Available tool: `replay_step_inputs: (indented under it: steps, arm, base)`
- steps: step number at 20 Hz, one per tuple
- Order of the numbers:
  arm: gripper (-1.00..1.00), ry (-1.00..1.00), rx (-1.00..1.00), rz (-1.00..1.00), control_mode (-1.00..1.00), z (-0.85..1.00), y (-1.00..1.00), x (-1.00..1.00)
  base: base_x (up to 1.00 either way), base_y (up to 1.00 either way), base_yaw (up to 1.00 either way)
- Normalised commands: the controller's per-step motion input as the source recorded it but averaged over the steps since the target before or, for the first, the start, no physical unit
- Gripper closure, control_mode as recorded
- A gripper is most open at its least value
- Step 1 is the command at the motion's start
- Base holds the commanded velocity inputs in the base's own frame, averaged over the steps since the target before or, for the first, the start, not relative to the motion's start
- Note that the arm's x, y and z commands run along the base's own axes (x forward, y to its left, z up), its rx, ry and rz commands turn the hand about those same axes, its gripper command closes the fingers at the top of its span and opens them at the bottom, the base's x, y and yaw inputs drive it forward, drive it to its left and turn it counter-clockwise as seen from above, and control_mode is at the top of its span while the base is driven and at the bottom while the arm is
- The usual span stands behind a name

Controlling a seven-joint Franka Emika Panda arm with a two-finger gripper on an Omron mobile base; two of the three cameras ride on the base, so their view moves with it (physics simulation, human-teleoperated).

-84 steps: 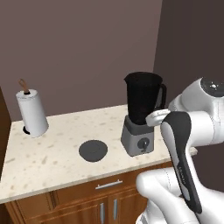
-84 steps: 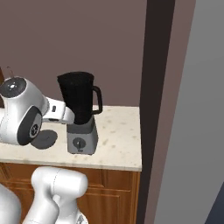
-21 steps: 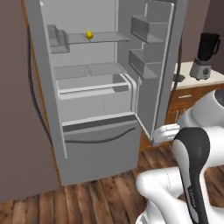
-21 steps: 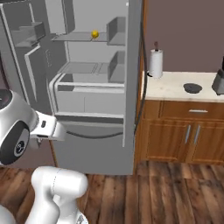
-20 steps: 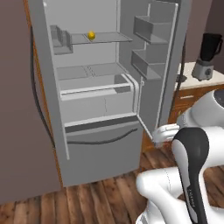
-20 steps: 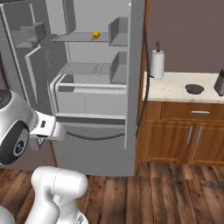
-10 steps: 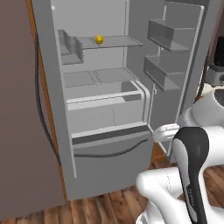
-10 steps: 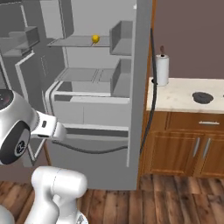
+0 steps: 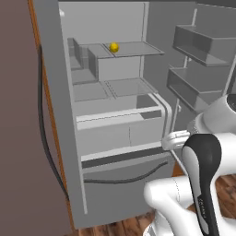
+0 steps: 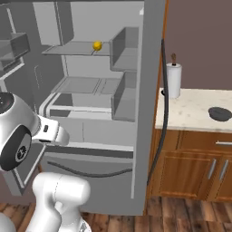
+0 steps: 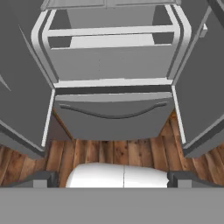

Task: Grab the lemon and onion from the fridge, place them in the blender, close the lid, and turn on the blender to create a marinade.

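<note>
Left base view sits behind and left of the arm, close in, facing the open fridge (image 9: 64,115) at a slant toward its right door shelves. Right base view stands right of the fridge (image 10: 147,90), facing in from the other side; both share the interior shelves and the lemon (image 9: 114,47) (image 10: 97,45). Hand view looks low at the fridge's bottom drawer (image 11: 111,116), from closer in.

1. no readable text, label, brand, number or sign anywhere.
2. small pale marks run along the dark forearm cover (image 9: 203,184) of the robot arm, in front of the fridge (image 9: 115,138), too blurred to read.
</note>
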Motion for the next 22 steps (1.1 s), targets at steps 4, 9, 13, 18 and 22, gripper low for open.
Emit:
replay_step_inputs:
  steps: [4, 9, 13, 18, 22]
  arm:
    - [-1.00, 0.00, 0.00, 0.00, 1.00, 0.00, 0.00, 0.00]
    - [-1.00, 0.00, 0.00, 0.00, 1.00, 0.00, 0.00, 0.00]
    - [-1.00, 0.00, 0.00, 0.00, 1.00, 0.00, 0.00, 0.00]
    - [-1.00, 0.00, 0.00, 0.00, 1.00, 0.00, 0.00, 0.00]
    - [-1.00, 0.00, 0.00, 0.00, 1.00, 0.00, 0.00, 0.00]
  base:
    - [0.56, 0.00, 0.12]
    - [0.60, 0.15, 0.10]
    - [0.59, 0.11, 0.11]
    - [0.55, 0.07, 0.09]
    - [0.41, 0.12, 0.04]
